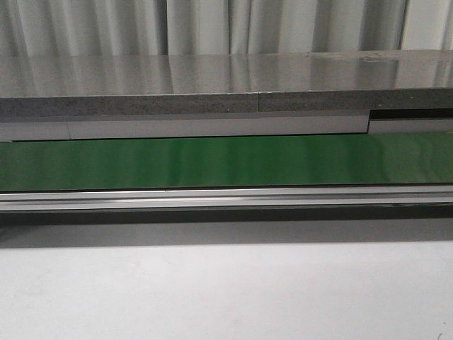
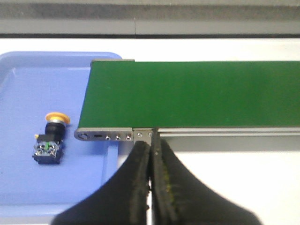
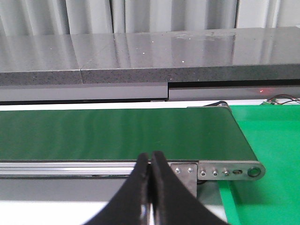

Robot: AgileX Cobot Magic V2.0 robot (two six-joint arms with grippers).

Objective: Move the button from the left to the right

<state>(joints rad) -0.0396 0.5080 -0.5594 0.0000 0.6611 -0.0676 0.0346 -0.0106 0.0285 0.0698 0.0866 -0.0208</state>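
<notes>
The button (image 2: 50, 138) lies on its side on a blue tray (image 2: 28, 84), its yellow mushroom head pointing away and its black body nearer me. It shows only in the left wrist view. My left gripper (image 2: 151, 144) is shut and empty, in front of the conveyor's left end, to the right of the button and apart from it. My right gripper (image 3: 151, 157) is shut and empty, in front of the conveyor's right end. Neither gripper shows in the front view.
A green conveyor belt (image 1: 226, 163) with an aluminium side rail (image 1: 226, 198) runs across the white table (image 1: 226, 290). A green tray (image 3: 272, 140) lies past the belt's right end. A grey counter (image 1: 212, 85) and curtains stand behind.
</notes>
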